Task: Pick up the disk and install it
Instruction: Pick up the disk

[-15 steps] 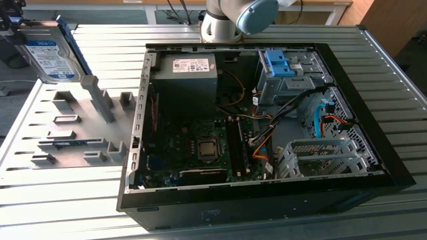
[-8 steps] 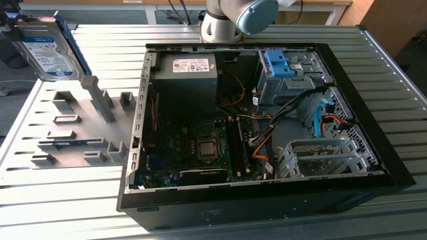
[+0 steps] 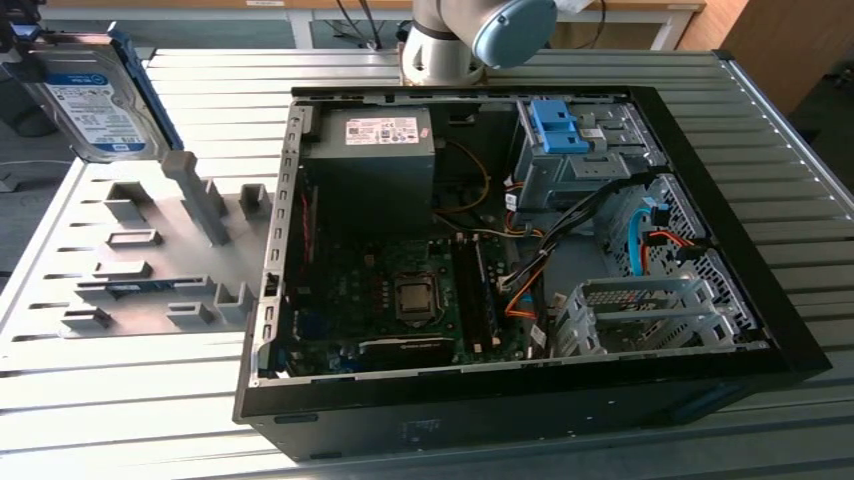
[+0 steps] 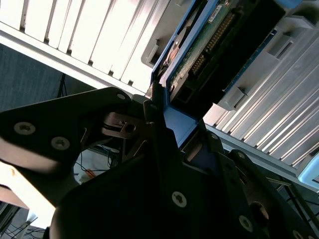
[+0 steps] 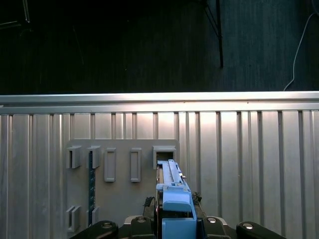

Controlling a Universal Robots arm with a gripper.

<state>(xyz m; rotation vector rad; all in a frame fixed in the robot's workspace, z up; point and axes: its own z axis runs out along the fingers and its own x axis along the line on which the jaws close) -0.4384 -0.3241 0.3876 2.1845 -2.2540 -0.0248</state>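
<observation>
- Disk (image 3: 94, 105): clamped by its blue rail in the closed hand (image 4: 164, 119), held over the grey fixture plate (image 3: 147, 250).
- Open computer case (image 3: 534, 410): laid on the table (image 3: 107, 420).

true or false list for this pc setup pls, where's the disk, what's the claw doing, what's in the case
1. The disk sits installed in the case. False: the disk is outside the case, over the far end of the grey plate at the exterior view's left.
2. The claw is shut on the disk. True: the claw clamps its blue-railed edge.
3. The disk lies flat. False: it stands on edge, label facing the exterior camera.
4. The case is open, with the motherboard showing. True: the motherboard is in plain sight.
5. A blue latch sits inside the case. True: the latch tops a grey cage at the far end.
</observation>
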